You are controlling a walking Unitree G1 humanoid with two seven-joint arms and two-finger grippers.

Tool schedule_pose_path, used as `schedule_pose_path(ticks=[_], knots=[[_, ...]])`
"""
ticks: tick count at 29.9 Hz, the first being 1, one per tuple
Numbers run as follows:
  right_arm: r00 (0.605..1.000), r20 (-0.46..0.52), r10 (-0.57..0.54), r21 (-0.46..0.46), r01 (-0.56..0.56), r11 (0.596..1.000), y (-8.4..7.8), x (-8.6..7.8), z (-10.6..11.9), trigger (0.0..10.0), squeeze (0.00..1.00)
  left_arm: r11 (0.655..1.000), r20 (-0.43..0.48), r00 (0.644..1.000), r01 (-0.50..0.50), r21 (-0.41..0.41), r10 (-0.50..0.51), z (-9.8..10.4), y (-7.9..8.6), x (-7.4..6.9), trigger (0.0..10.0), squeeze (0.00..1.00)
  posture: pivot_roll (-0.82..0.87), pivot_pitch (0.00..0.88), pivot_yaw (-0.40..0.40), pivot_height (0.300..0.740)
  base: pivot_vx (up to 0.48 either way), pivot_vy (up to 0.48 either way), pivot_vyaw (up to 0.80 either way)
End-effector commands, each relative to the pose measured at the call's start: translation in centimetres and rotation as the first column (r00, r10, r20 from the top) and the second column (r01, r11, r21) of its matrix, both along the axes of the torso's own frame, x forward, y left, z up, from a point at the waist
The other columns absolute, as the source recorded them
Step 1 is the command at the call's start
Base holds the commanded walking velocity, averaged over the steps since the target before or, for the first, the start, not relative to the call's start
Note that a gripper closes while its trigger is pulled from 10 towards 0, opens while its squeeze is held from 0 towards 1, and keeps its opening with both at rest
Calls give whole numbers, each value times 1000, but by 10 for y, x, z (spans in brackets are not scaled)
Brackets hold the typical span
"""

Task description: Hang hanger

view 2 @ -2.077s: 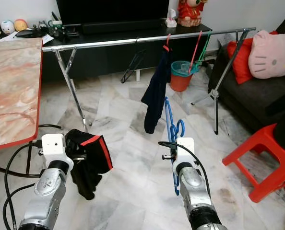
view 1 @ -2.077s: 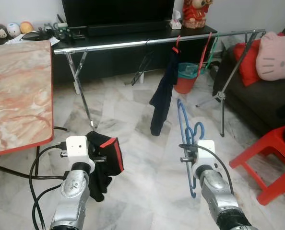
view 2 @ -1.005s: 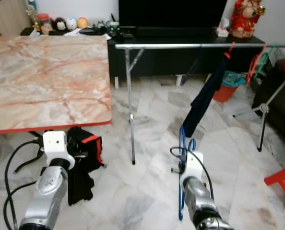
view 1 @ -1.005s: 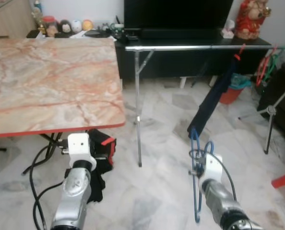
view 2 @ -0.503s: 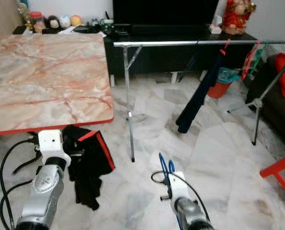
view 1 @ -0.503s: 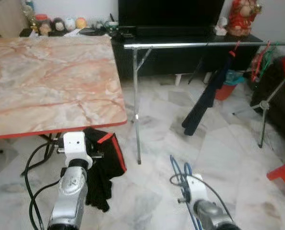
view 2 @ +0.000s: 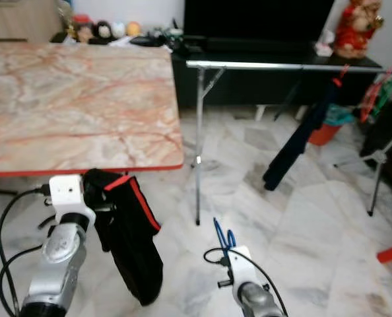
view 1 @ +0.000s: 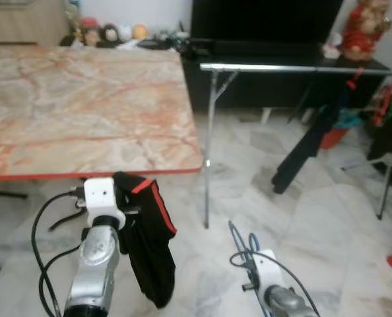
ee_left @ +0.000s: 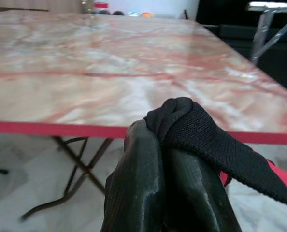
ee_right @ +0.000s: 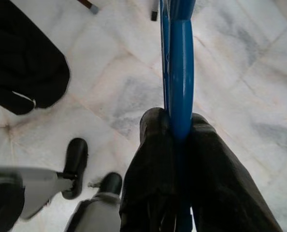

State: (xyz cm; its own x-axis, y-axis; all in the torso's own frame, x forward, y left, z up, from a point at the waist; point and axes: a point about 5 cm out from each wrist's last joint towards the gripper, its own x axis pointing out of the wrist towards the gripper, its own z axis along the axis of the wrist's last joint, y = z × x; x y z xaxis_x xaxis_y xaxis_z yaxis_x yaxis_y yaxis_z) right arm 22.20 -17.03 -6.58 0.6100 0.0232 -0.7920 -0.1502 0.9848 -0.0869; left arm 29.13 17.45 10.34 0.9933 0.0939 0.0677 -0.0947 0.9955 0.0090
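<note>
While pinched between closed fingers of the right gripper (ee_right: 175,133), low centre frame, blue hanger (ee_right: 178,53): likely light, stiff, slick; hold by shaft. Left gripper (ee_left: 168,159) clamps soft black garment (view 1: 150,244). Upper right: rail (view 1: 295,68).

Pale marble floor tiles (view 1: 301,218) with grey veining cover the room. On the left stands a surface (view 1: 84,112) of pink-veined marble pattern with a red edge, carried on dark folding legs. Behind it, a low black TV cabinet (view 1: 282,89) runs along a white wall (view 1: 150,12), with a dark television screen (view 1: 262,20) on top and small round figurines (view 1: 110,32) at its left end. A red figurine (view 1: 364,23) sits at the cabinet's right end. A chrome garment rack (view 1: 209,139) stands before the cabinet, a dark garment (view 1: 308,148) hanging from its rail. An orange-red bin (view 1: 333,135) stands behind the garment.
</note>
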Motion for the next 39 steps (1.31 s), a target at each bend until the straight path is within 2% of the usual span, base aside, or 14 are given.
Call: schedule_pose_path(ticks=[1, 10, 16, 34, 39], knots=[[999, 3, -38, 2, 38, 999, -5, -2, -1, 10000, 0, 1000, 25, 1000, 4, 6, -4, 6, -2, 1, 10000, 0, 48, 0, -60, 740, 0, 285, 0], [1000, -7, -9, -23, 8, 1000, -5, -6, -3, 10000, 0, 1000, 26, 1000, 7, 11, -7, 6, -2, 1, 10000, 0, 55, 0, -59, 740, 0, 283, 0], [1000, 0, -27, -10, 27, 1000, -4, -6, -3, 10000, 0, 1000, 29, 1000, 8, 15, -9, 7, -2, 2, 10000, 0, 58, 0, -59, 740, 0, 282, 735], [999, 7, -54, -4, 54, 999, -4, -3, -2, 10000, 0, 999, 42, 999, 25, 35, -27, 11, -2, 4, 10000, 0, 51, 0, -52, 740, 0, 277, 0], [998, 6, -60, -5, 60, 998, -4, -3, -2, 10000, 0, 998, 52, 998, 41, 48, -43, 13, -4, 4, 10000, 0, 55, 0, -51, 740, 0, 0, 0]])
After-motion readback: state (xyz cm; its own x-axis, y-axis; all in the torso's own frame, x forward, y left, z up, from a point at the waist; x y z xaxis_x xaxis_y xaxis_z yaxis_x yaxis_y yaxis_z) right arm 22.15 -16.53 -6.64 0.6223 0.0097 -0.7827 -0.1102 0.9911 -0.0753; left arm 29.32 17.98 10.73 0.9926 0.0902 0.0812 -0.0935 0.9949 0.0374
